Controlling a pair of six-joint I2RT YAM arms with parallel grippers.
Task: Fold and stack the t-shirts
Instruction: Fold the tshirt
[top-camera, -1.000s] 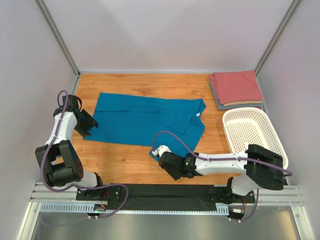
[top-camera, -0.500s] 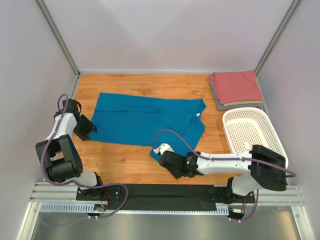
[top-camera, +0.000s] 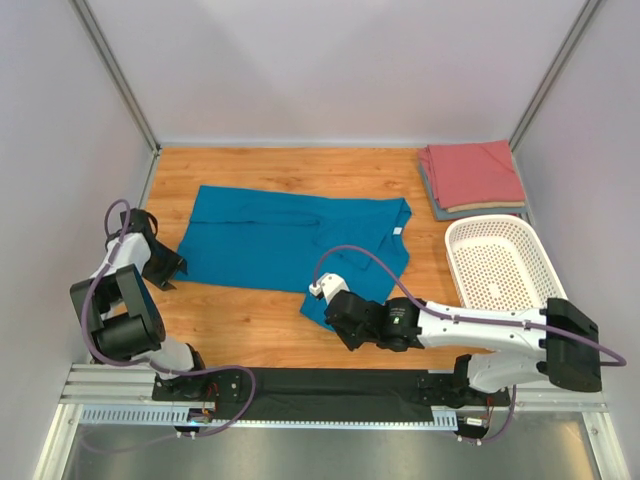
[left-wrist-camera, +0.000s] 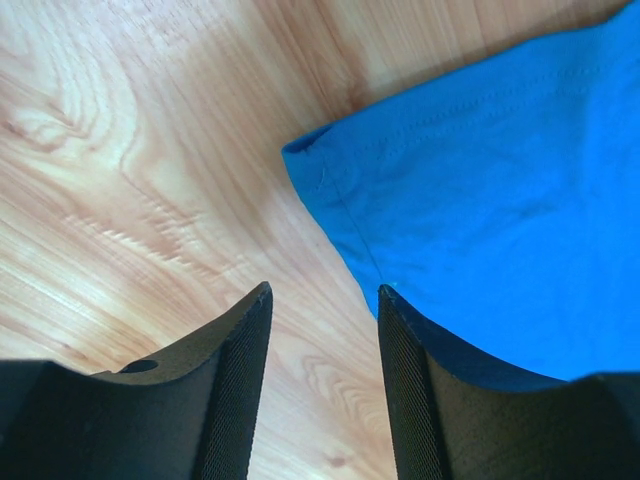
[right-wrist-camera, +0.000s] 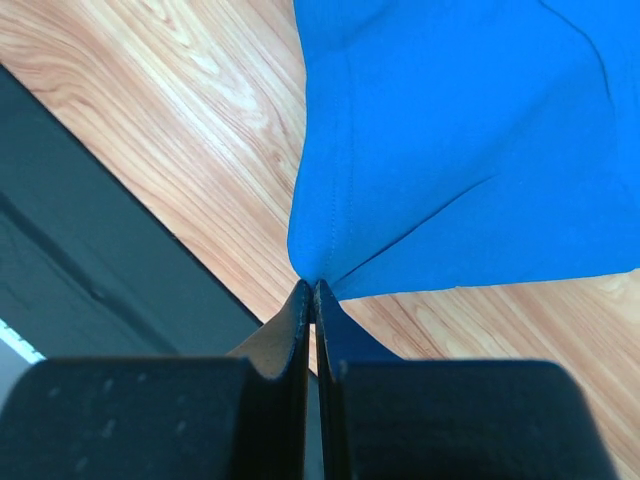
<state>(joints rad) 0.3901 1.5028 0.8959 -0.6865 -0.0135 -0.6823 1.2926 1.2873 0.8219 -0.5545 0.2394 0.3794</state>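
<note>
The left gripper (left-wrist-camera: 323, 296) has its fingers (left-wrist-camera: 235, 380) spread and holds nothing; one finger perhaps touches the teal shirt (top-camera: 270, 240). The shirt lies flat on the table (top-camera: 240, 315), its long axis left to right, collar to the right. The right gripper (right-wrist-camera: 312, 287), fingers pressed together, pinches its near corner.
</note>
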